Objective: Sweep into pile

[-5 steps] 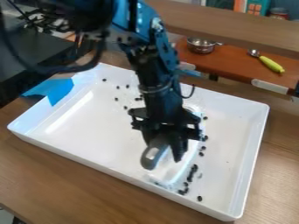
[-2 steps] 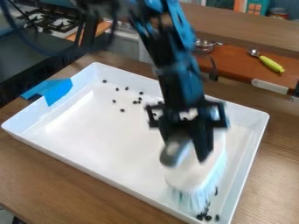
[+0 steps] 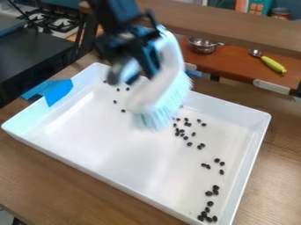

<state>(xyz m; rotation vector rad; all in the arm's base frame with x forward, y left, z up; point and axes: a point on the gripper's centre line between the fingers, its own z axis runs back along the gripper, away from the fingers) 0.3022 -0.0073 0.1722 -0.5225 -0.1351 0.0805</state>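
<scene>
Here in the camera view, the gripper (image 3: 140, 75) is hanging over the far part of the white tray (image 3: 111, 140), and its claw is clamping onto the brush (image 3: 174, 61), gripping it firmly! The pale blue bristles (image 3: 160, 113) are pointing down towards the tray floor, though whether they are touching it, I cannot tell.

And the black beans (image 3: 182, 132)? They are lying scattered in the tray, not sitting in one pile! A handful are dotting the far left part, a loose bunch is sitting just right of the bristles, and more are trailing down the right side, with a small knot gathering in the near right corner.

Blue tape (image 3: 57, 91) is clinging to the tray's left end, and the whole tray is resting on a wooden table (image 3: 64, 189). Out beyond it, a metal pot (image 3: 203, 45) is standing on a reddish-brown counter (image 3: 235, 63), a scoop with a yellow-green handle (image 3: 273, 64) is lying to its right, and a stove (image 3: 57, 22) is showing at the upper left.
</scene>
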